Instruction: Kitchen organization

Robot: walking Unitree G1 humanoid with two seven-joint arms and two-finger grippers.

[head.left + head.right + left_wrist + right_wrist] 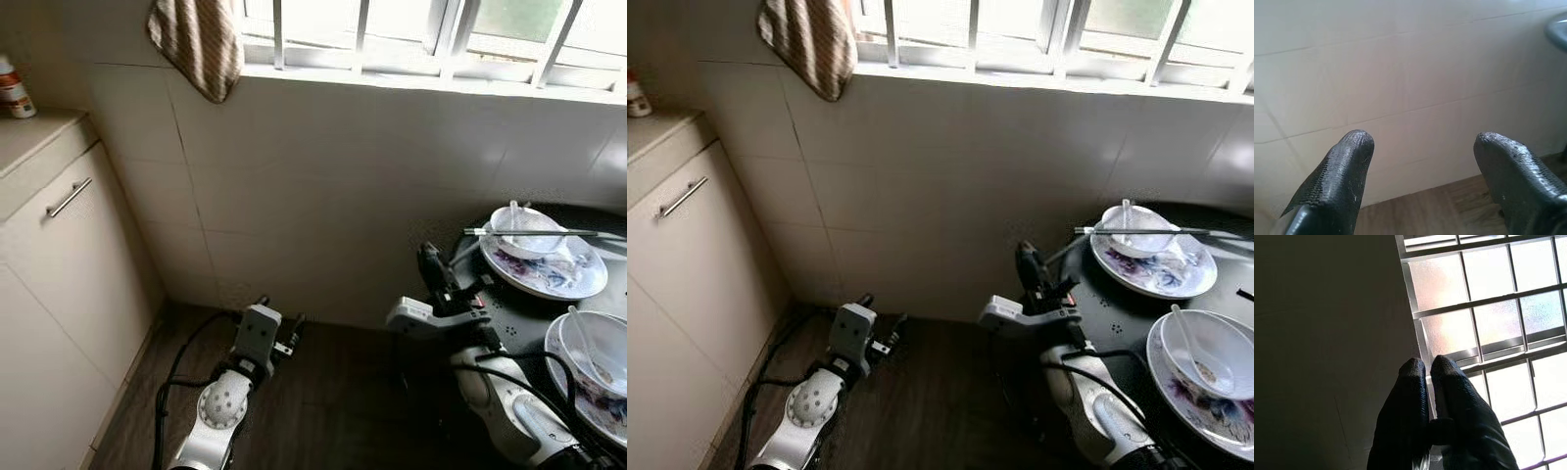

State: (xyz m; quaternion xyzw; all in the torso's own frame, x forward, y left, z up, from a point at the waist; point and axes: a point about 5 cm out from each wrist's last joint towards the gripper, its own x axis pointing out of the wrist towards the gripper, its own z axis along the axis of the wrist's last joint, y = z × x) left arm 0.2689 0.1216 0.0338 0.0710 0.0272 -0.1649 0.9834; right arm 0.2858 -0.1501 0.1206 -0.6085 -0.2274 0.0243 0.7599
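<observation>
Two plates point(545, 266) with bowls on dark table — just beside right claw point(428, 257), clenched, empty; left claw point(1420, 161) released.

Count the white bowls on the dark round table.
2. One bowl sits on the far patterned plate near the wall, chopsticks laid across it. The other bowl sits on the near plate, with a spoon inside. The frame edge may hide more.
</observation>
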